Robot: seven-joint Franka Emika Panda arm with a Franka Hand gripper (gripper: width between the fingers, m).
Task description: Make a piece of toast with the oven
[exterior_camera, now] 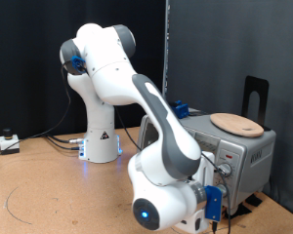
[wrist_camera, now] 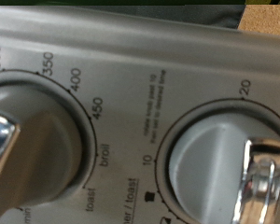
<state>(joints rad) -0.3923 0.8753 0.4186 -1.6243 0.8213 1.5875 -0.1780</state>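
The oven [exterior_camera: 246,148] is a silver-grey box at the exterior view's right. My gripper [exterior_camera: 221,175] is pressed up against its front knob panel, with the arm's last links low in front of it. The wrist view is filled by that panel at very close range. It shows a temperature knob [wrist_camera: 28,140] ringed by marks 350, 400, 450, broil and toast. A timer knob [wrist_camera: 224,173] is ringed by 10 and 20. Each knob carries a shiny metal grip. My own fingers cannot be made out. The piece of toast is out of view.
A round light-wood plate [exterior_camera: 235,124] lies on top of the oven, and a black stand [exterior_camera: 256,96] rises behind it. The arm's white base [exterior_camera: 101,144] stands at the back, with cables [exterior_camera: 20,146] on the wooden table [exterior_camera: 59,195].
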